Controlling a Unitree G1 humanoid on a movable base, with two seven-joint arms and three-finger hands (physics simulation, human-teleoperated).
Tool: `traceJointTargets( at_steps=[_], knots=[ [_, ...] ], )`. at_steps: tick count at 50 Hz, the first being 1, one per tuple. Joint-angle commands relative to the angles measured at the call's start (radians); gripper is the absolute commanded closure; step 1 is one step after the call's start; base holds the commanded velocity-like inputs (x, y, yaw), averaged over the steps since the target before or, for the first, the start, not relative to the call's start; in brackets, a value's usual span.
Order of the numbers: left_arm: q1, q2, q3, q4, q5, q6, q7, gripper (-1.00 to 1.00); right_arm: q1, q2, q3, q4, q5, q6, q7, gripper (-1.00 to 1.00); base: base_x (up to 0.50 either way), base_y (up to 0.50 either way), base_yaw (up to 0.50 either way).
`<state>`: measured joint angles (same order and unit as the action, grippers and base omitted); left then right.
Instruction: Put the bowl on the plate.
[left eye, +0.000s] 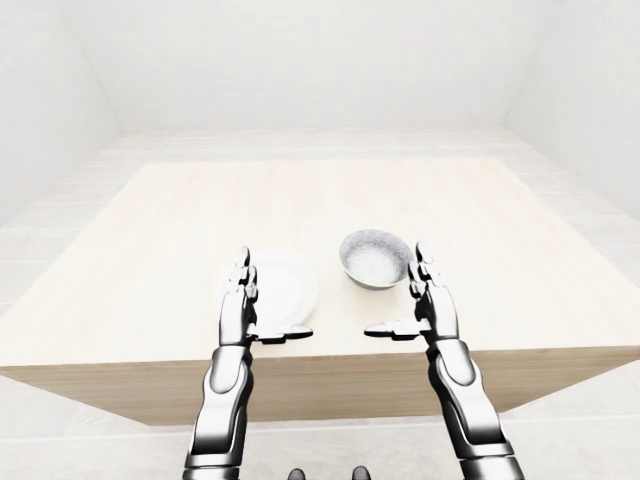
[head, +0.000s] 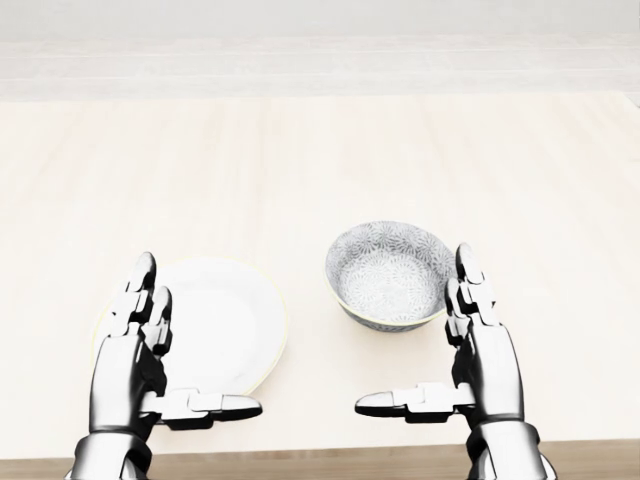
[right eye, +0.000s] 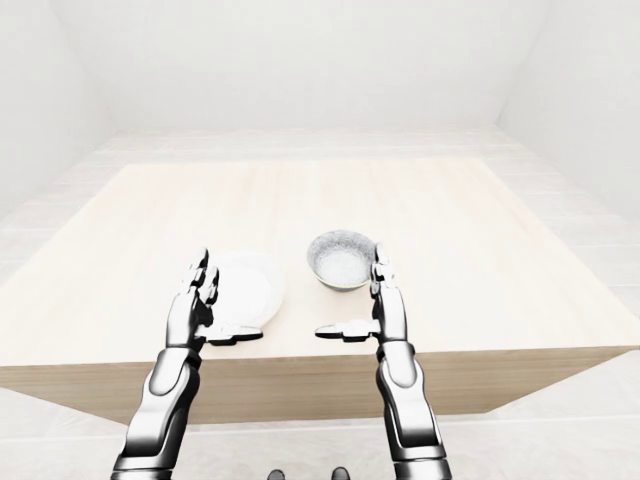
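A grey patterned bowl (head: 388, 275) stands upright on the light wooden table (head: 300, 170), right of a flat white plate (head: 225, 325). My right hand (head: 440, 345) hovers open just right of and below the bowl, thumb pointing left, not touching it. Over the plate's left edge my left hand (head: 175, 345) is open too, its thumb stretched across the plate's lower rim. Both hands hold nothing. Bowl and plate sit apart with a small gap between them.
The table's near edge (left eye: 320, 365) runs just below both hands in the left-eye view. Pale floor and white walls surround the table. Nothing else stands on the tabletop.
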<state>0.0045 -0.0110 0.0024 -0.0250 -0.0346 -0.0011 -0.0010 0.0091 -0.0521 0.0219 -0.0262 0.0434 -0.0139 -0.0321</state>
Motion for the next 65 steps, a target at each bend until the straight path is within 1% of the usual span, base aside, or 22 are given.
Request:
traceJointTargets(
  at_steps=[1, 3, 4, 5, 6, 7, 11, 12, 13, 15, 17, 18, 20, 22, 25, 27, 35, 39, 46, 55, 59, 65],
  knots=[
    [0.005, 0.039, 0.028, -0.015, 0.005, 0.019, -0.030, -1.00, 0.014, -0.036, 0.008, -0.065, 0.040, 0.056, -0.012, -1.00, 0.00, 0.00, 0.00],
    [0.008, 0.039, 0.032, -0.036, 0.005, 0.033, -0.033, -1.00, 0.025, -0.020, -0.006, -0.105, 0.021, 0.076, 0.002, -1.00, 0.00, 0.00, 0.00],
    [0.012, 0.040, 0.035, -0.056, 0.001, 0.047, -0.037, -1.00, 0.030, -0.014, -0.011, -0.131, 0.009, 0.088, 0.005, -1.00, 0.00, 0.00, 0.00],
    [0.016, 0.040, 0.037, -0.068, 0.001, 0.053, -0.039, -1.00, 0.034, -0.009, -0.014, -0.152, 0.001, 0.098, 0.014, -1.00, 0.00, 0.00, 0.00],
    [0.023, 0.045, 0.043, -0.113, 0.000, 0.079, -0.040, -1.00, 0.038, -0.005, -0.022, -0.209, -0.002, 0.101, 0.014, -1.00, 0.00, 0.00, 0.00],
    [0.027, 0.046, 0.047, -0.136, -0.003, 0.088, -0.042, -1.00, 0.041, 0.000, -0.026, -0.234, -0.006, 0.101, 0.018, -1.00, 0.00, 0.00, 0.00],
    [0.027, 0.056, 0.067, -0.266, -0.005, 0.088, -0.041, -1.00, 0.058, 0.011, -0.034, -0.336, -0.016, 0.101, 0.034, -1.00, 0.00, 0.00, 0.00],
    [0.040, 0.054, 0.071, -0.251, 0.001, 0.088, -0.045, -1.00, 0.057, 0.013, -0.039, -0.360, -0.015, 0.101, 0.038, -1.00, 0.00, 0.00, 0.00],
    [0.045, 0.061, 0.082, -0.340, -0.016, 0.088, -0.053, -1.00, 0.057, 0.015, -0.043, -0.370, -0.015, 0.101, 0.043, -1.00, 0.00, 0.00, 0.00],
    [0.049, 0.062, 0.100, -0.361, -0.027, 0.088, -0.066, -1.00, 0.054, 0.017, -0.055, -0.387, -0.014, 0.101, 0.052, -1.00, 0.00, 0.00, 0.00],
    [0.025, 0.076, 0.126, -0.458, -0.032, 0.088, -0.058, -1.00, 0.049, 0.018, -0.070, -0.403, -0.014, 0.101, 0.055, -1.00, 0.00, 0.00, 0.00],
    [0.014, 0.084, 0.151, -0.494, -0.046, 0.088, -0.062, -1.00, 0.047, 0.017, -0.075, -0.411, -0.013, 0.101, 0.060, -1.00, 0.00, 0.00, 0.00],
    [0.008, 0.086, 0.169, -0.517, -0.051, 0.088, -0.068, -1.00, 0.041, 0.018, -0.083, -0.423, -0.013, 0.101, 0.064, -1.00, 0.00, 0.00, 0.00],
    [0.025, 0.079, 0.179, -0.484, -0.046, 0.088, -0.081, -1.00, 0.025, 0.008, -0.087, -0.449, -0.036, 0.101, 0.064, -1.00, 0.00, 0.00, 0.00],
    [0.019, 0.079, 0.187, -0.472, -0.035, 0.088, -0.081, -1.00, -0.001, 0.006, -0.105, -0.487, -0.063, 0.101, 0.046, -1.00, 0.00, 0.00, 0.00],
    [0.007, 0.080, 0.196, -0.471, -0.036, 0.088, -0.079, -1.00, -0.002, 0.008, -0.118, -0.525, -0.044, 0.101, 0.060, -1.00, 0.00, 0.20, 0.00],
    [-0.017, 0.085, 0.177, -0.416, -0.002, 0.088, -0.081, -1.00, -0.011, 0.015, -0.121, -0.501, -0.054, 0.101, 0.064, -1.00, 0.00, 0.50, 0.00],
    [-0.034, 0.086, 0.179, -0.405, -0.003, 0.088, -0.079, -1.00, -0.023, 0.019, -0.132, -0.488, -0.033, 0.101, 0.064, -1.00, 0.00, 0.04, 0.00],
    [-0.035, 0.094, 0.193, -0.368, -0.007, 0.088, -0.090, -1.00, -0.018, 0.010, -0.132, -0.482, -0.030, 0.101, 0.075, -1.00, 0.00, 0.00, 0.00],
    [-0.027, 0.093, 0.191, -0.370, -0.006, 0.088, -0.091, -1.00, 0.005, 0.016, -0.120, -0.493, -0.038, 0.101, 0.081, -1.00, 0.00, 0.45, 0.00],
    [-0.025, 0.096, 0.195, -0.381, -0.020, 0.088, -0.107, -1.00, -0.009, 0.014, -0.135, -0.484, -0.025, 0.101, 0.085, -1.00, 0.00, 0.02, 0.00],
    [-0.028, 0.094, 0.194, -0.355, -0.012, 0.088, -0.102, -1.00, -0.004, 0.012, -0.130, -0.479, -0.033, 0.101, 0.084, -1.00, 0.00, 0.00, 0.00]
  ],
)
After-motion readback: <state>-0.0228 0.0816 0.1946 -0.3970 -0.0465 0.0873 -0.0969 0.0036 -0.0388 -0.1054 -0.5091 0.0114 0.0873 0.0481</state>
